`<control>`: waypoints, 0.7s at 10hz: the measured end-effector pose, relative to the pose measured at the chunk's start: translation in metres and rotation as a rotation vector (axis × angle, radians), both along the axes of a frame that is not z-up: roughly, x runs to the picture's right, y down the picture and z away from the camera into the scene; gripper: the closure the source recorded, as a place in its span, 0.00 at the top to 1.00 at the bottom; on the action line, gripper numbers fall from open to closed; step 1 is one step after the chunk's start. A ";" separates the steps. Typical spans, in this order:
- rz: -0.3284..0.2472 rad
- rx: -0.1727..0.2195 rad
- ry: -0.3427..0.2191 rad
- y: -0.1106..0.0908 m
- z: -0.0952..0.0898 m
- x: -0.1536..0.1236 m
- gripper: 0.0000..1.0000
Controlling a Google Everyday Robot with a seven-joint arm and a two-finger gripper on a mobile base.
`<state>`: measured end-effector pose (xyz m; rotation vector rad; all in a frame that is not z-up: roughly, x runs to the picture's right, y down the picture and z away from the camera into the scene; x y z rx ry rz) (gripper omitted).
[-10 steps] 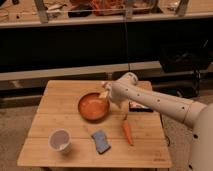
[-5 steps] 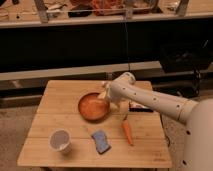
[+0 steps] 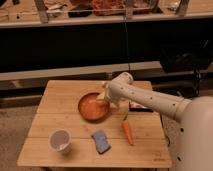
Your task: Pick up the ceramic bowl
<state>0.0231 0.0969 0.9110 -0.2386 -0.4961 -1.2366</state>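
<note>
Ceramic bowl (image 3: 91,108), end effector (image 3: 105,98) at rim — arm (image 3: 150,100) outstretched

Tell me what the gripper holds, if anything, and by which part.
It holds nothing. The gripper is at the rim of the ceramic bowl, on the arm's side, but it is open and does not grip that rim.

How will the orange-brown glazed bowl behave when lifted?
The round shallow orange-brown glazed ceramic bowl is likely rigid; its glaze probably makes it slippery. The gripper sits at its rim, so an off-centre lift may tilt it. Probably chips if dropped on the wooden table.
</note>
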 end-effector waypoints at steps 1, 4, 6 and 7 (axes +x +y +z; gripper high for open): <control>-0.005 0.000 -0.002 0.000 0.001 0.000 0.80; -0.031 0.000 -0.012 0.002 0.008 -0.003 0.80; -0.041 0.001 -0.018 0.002 0.010 -0.005 0.80; -0.046 0.000 -0.020 0.003 0.011 -0.005 0.80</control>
